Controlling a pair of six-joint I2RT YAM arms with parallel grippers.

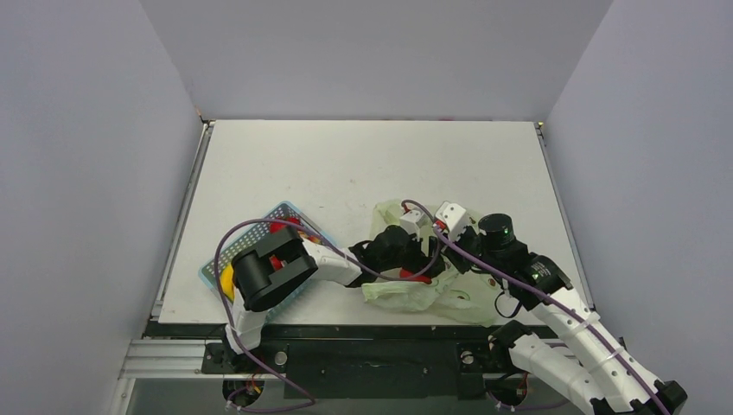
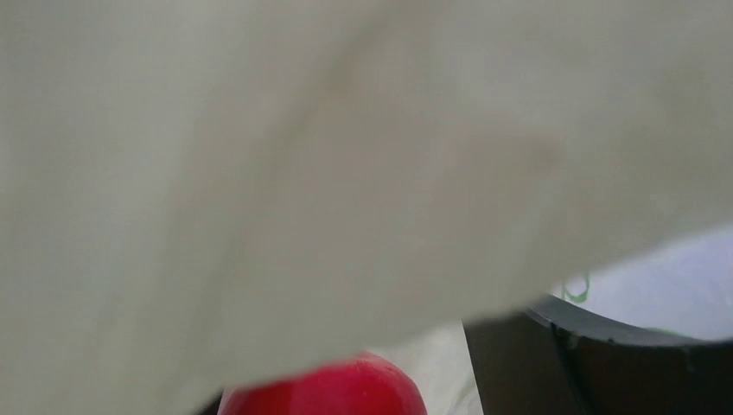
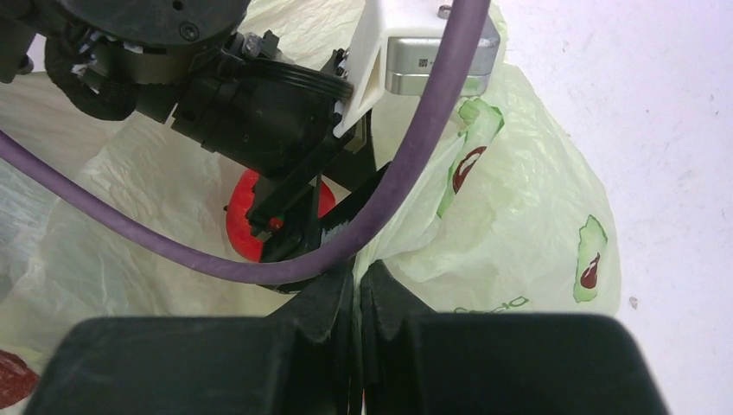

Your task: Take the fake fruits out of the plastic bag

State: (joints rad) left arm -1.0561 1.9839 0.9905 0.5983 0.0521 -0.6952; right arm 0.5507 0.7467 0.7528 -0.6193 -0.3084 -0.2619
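Observation:
The plastic bag [image 1: 415, 292] lies crumpled at the table's near edge, pale yellow-green with avocado prints [image 3: 589, 259]. My left gripper [image 1: 410, 259] reaches into its mouth. In the left wrist view the bag's film [image 2: 302, 173] covers most of the picture. A red fake fruit [image 2: 324, 389] sits low between the jaws, apart from the one dark finger [image 2: 605, 363] that shows; the jaws stand open. The right wrist view shows that red fruit [image 3: 240, 223] behind the left fingers. My right gripper [image 3: 356, 281] is shut on a fold of the bag [image 3: 519, 216]. A dark red shape [image 3: 13, 376] shows through the film.
A blue lattice basket [image 1: 285, 210] stands left of the bag, holding red and yellow pieces, partly under my left arm [image 1: 270, 277]. Purple cables [image 3: 156, 251] loop over both wrists. The grey walls close in on three sides, and the table's near edge runs just below the bag.

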